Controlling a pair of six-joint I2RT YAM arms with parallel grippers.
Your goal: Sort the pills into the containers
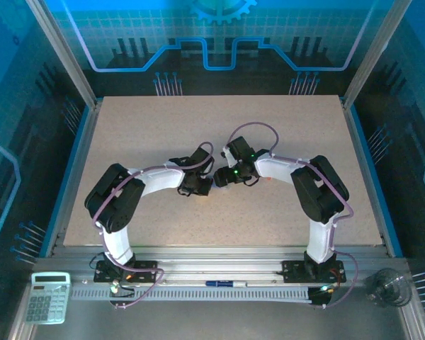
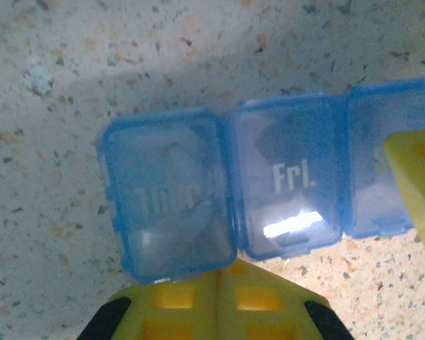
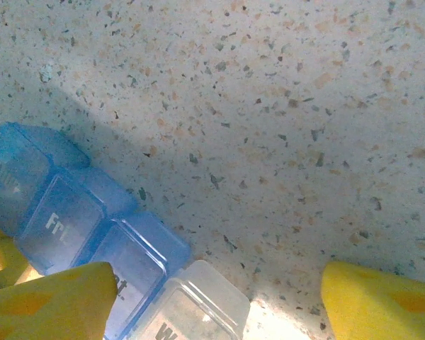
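The speckled desk (image 1: 198,127) carries everything. The left arm (image 1: 152,180) and right arm (image 1: 297,173) rise from its near edge and curve inward, so their wrists meet around the middle of the desk, well apart from every edge and corner. A calculator (image 1: 47,297) lies on the metal ledge outside the desk's near left corner.

The right gripper (image 3: 219,283) stands with its jaws wide apart and holds nothing. One yellow finger (image 3: 49,297) hangs over the blue row and the other over bare desk. The left gripper (image 2: 219,273) has its fingers pressed together, nothing between them, and their tips are at the near side of the box; I cannot tell if they touch it.

The pill box (image 2: 283,177), translucent blue, lies flat at the middle of the desk, between the two grippers. Its Thur lid (image 2: 166,198) and Fri lid (image 2: 290,177) are both down, side by side. A clear compartment (image 3: 191,312) adjoins the end of the blue row. Dim shapes show behind the lids, too blurred to name.
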